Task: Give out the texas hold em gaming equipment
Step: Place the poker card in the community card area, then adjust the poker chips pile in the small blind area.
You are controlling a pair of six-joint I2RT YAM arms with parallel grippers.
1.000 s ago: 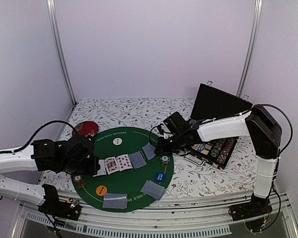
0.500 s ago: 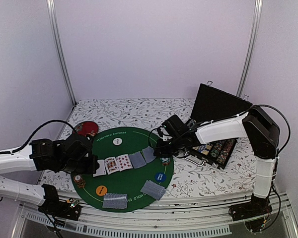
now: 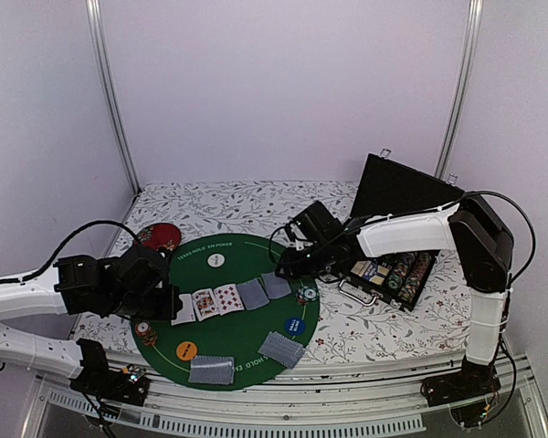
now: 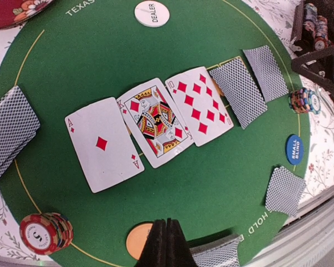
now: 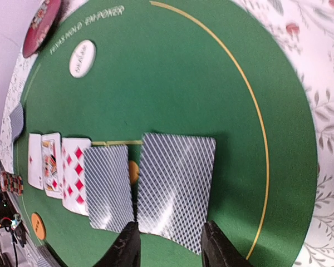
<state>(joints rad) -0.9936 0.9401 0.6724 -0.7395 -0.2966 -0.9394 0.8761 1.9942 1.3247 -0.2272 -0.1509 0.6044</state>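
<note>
**Matt felt, sheeny cards**

The round green mat (image 4: 100, 50) looks like matt felt cloth. The face-down card (image 5: 175, 183) has a smooth back with a slight glossy sheen. The red striped chip stack (image 4: 44, 233) and the white dealer button (image 4: 152, 13) look like smooth plastic. The flower-printed cover (image 3: 256, 205) looks like matt cloth.

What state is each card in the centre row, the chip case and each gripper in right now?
ace of diamonds, face up
king of diamonds, face up
ten of diamonds, face up
fourth card, face down
fifth card, face down, lying flat
chip case, lid open
left gripper, shut, empty
right gripper, open over the fifth card
</note>
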